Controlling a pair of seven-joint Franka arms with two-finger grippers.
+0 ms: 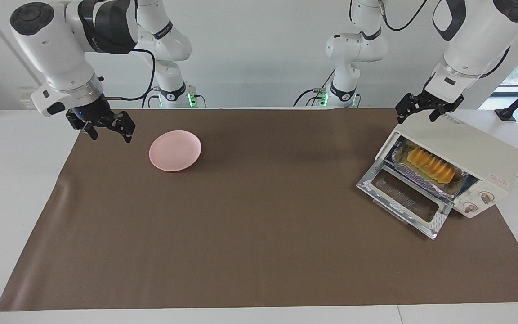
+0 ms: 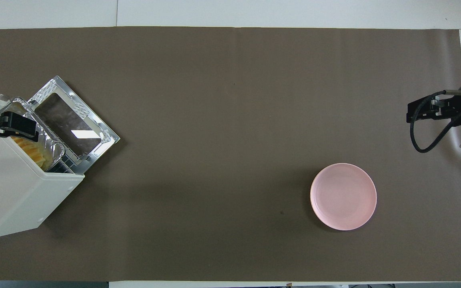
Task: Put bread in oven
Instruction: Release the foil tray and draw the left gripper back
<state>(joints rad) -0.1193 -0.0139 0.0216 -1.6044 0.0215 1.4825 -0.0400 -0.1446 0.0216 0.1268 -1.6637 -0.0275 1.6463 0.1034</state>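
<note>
A: Brown mat (image 1: 259, 216) covers the table. Facing view: oven (image 1: 461, 157) sits at the left arm's end of the table, turned at an angle, door (image 1: 405, 198) dropped flat onto the mat.

B: Bread?

A: Bread (image 1: 430, 164) lies inside the oven on a crinkled foil tray (image 1: 425, 182), ridges up, visible through the open mouth. Nothing holds it.

B: Grippers?

A: Left gripper (image 1: 420, 112) hangs over the oven's top edge nearest the robots, fingers spread wide, nothing between them. Right gripper (image 1: 108, 128) hangs over the mat's side at the right arm's end, away from the robots' edge, fingers wide apart, nothing between them. Pink plate (image 1: 175, 150) lies bare on the mat near it, toward the table's middle.

B: Overhead view?

A: Oven (image 2: 18, 188) lies against the edge at the left arm's end, door (image 2: 74, 124) open toward the table's middle. A sliver of bread (image 2: 32, 150) shows under the oven's top, on the foil tray (image 2: 52, 146). Left gripper (image 2: 4, 128) covers the oven's mouth corner. Right gripper (image 2: 424, 112) sits over the mat's edge at the right arm's end. Plate (image 2: 343, 196) lies nearer to the robots than that gripper's spot.
</note>
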